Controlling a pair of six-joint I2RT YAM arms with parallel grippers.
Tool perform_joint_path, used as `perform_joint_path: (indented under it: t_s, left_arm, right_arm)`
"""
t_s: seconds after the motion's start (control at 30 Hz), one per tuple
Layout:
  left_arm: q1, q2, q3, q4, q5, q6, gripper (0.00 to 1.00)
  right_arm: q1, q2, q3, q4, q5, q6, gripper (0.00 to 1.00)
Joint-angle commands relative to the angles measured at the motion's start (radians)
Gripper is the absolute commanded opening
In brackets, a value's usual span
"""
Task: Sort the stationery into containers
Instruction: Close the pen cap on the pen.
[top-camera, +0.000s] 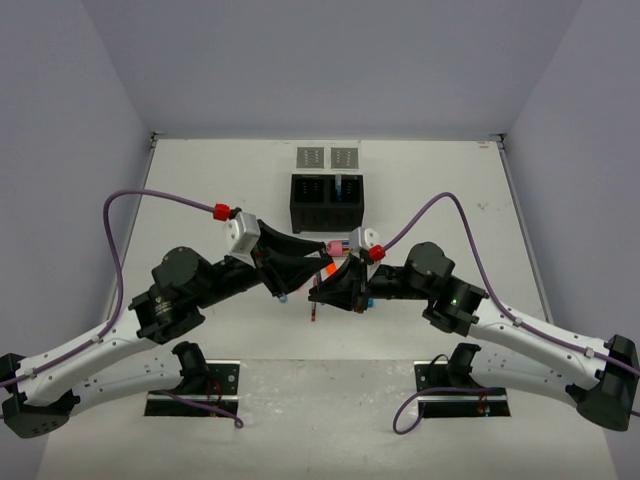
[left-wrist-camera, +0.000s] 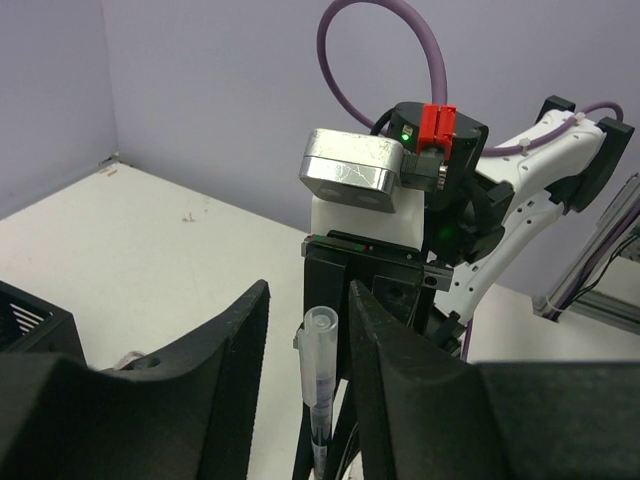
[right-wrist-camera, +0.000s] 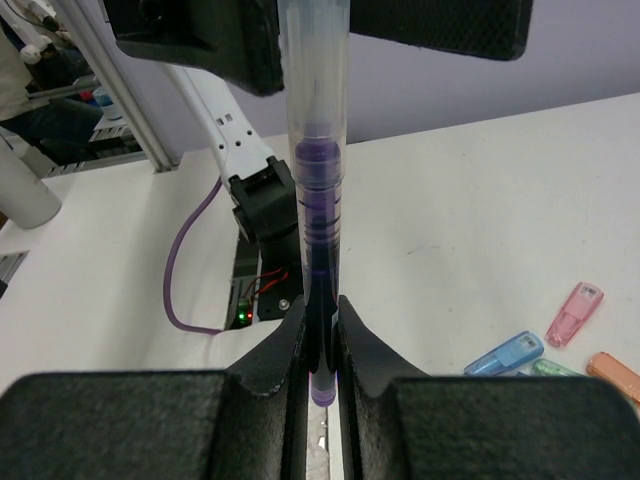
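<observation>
White table (top-camera: 210, 190), lavender walls (top-camera: 60, 130), aluminium frame rail (right-wrist-camera: 125, 95).

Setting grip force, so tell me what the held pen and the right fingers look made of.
Pen: probably clear glossy plastic; purple core shows through the barrel. Right fingers: matte black, maybe rubber or printed plastic; dull surface, no glints.

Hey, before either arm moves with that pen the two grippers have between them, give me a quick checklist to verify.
1. Right gripper pinching the pen at its lower end: ok.
2. Pen's capped end between the jaws of the left gripper: ok.
3. Left jaws clamped tight on it: not yet.
4. Black box uncovered on top: ok.
5. Loose highlighters lying clear of the pen: ok.
</observation>
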Motion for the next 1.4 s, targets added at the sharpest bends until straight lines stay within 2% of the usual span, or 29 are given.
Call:
perform_joint_path:
  t_s: [0.0,0.13,0.23,0.3,0.7,0.87,1.13,1.37]
  left_arm:
    - [-0.002,-0.001,0.013,0.012,0.018,-0.013,0.32]
    - [-0.002,0.013,0.004,0.000,0.035,-0.022,0.20]
    - [-0.002,0.020,-0.014,-0.009,0.044,-0.031,0.04]
    - [-0.002,0.021,-0.025,-0.005,0.054,-0.037,0.00]
    - [-0.002,0.020,-0.137,0.017,0.102,-0.083,0.00]
    - [-0.002,0.019,-0.215,0.080,0.136,-0.112,0.00]
    - [-0.014,0.033,-0.312,0.147,0.154,-0.132,0.00]
    - [-0.037,0.054,-0.376,0.186,0.152,-0.146,0.00]
  right_arm:
    - [-0.003,-0.016,0.044,0.001,-0.021,-0.012,0.00]
    - [-0.001,-0.025,0.052,0.001,0.001,-0.016,0.00]
    - [-0.001,-0.040,0.060,0.002,0.019,-0.012,0.00]
    - [-0.002,-0.044,0.068,0.004,0.040,-0.008,0.00]
    - [-0.001,-0.054,0.191,0.036,0.178,0.032,0.00]
    - [-0.013,-0.050,0.277,0.093,0.257,0.069,0.00]
    - [-0.038,0.065,0.535,0.046,0.248,0.093,0.00]
    - [-0.044,0.127,0.675,0.001,0.245,0.100,0.00]
